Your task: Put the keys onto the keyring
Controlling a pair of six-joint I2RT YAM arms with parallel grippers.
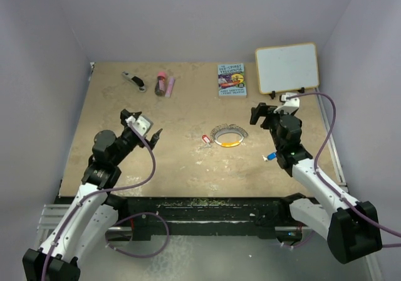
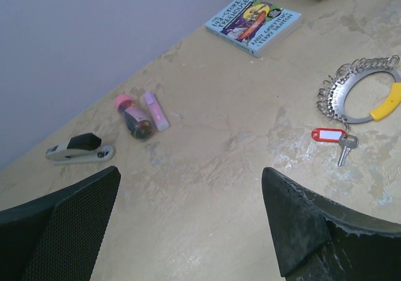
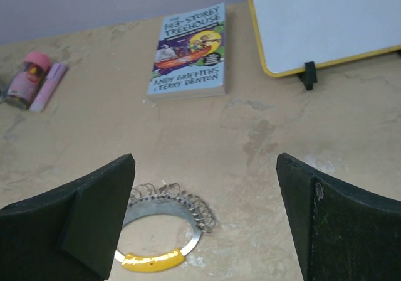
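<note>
The keyring (image 1: pixel 229 135) lies flat at the table's middle, a silvery hoop with small wire loops and an orange-yellow segment (image 2: pixel 386 101) (image 3: pixel 150 260). The red-tagged key (image 1: pixel 206 140) (image 2: pixel 328 134) rests just left of the keyring, touching nothing else. The blue-tagged key (image 1: pixel 270 157) lies right of the ring, close beside my right arm. My left gripper (image 1: pixel 145 125) (image 2: pixel 191 174) hovers open over bare table, well left of the red key. My right gripper (image 1: pixel 258 119) (image 3: pixel 205 159) is open and empty, just right of and behind the ring.
A small book (image 1: pixel 232 80) (image 3: pixel 188 52) and a whiteboard (image 1: pixel 287 67) (image 3: pixel 319 17) on a stand sit at the back. A pink-capped tube (image 1: pixel 161 83) (image 2: pixel 133 116), a pink stick and a black-and-silver stapler-like tool (image 1: pixel 133 80) (image 2: pixel 80 149) lie at the back left.
</note>
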